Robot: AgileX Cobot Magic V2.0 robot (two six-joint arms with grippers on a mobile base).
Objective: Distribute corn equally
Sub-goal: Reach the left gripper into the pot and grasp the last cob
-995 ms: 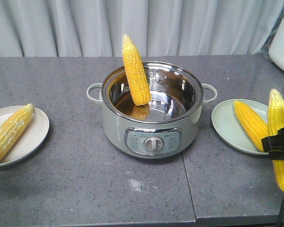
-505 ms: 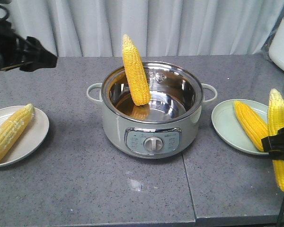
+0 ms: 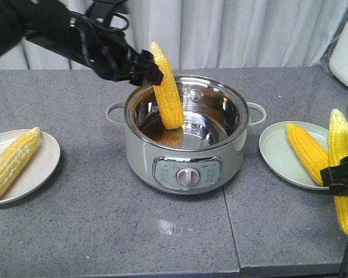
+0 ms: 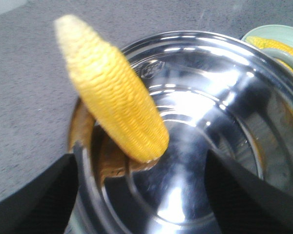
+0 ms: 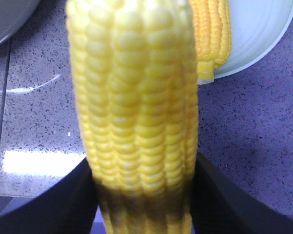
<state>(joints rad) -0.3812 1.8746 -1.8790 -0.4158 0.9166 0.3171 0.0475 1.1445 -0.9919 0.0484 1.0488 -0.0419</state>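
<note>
1. Corn here counts four cobs. The pot cob [image 3: 167, 87] stands tip up inside the pot [image 3: 185, 168], leaning on the rim at about 11 o'clock, with its butt on the steel floor.
2. Your left gripper [image 3: 151, 74] sits just beside that cob's upper half, at its 9 o'clock. The left wrist view shows its fingers [image 4: 34, 195] spread wide, with the cob between them and untouched.
3. Your right gripper [image 3: 342, 174], at the pot's 4 o'clock, pinches the held cob [image 3: 342, 139] around its lower half, upright.
4. The right plate [image 3: 275, 150], at the pot's 3 o'clock, carries the right-plate cob [image 3: 306, 152]. The left plate [image 3: 43, 162], at 9 o'clock, carries the left-plate cob [image 3: 11, 162].
5. The step in hand looks like the reach for the pot cob. With one cob on each plate and two not yet placed, you are roughly halfway.
6. Next, bring the fingers together across the pot cob's thick middle rather than the taper. Lift it straight up clear of the rim, then swing it to 9 o'clock and lay it beside the cob there. The held cob belongs on the right plate.
</note>
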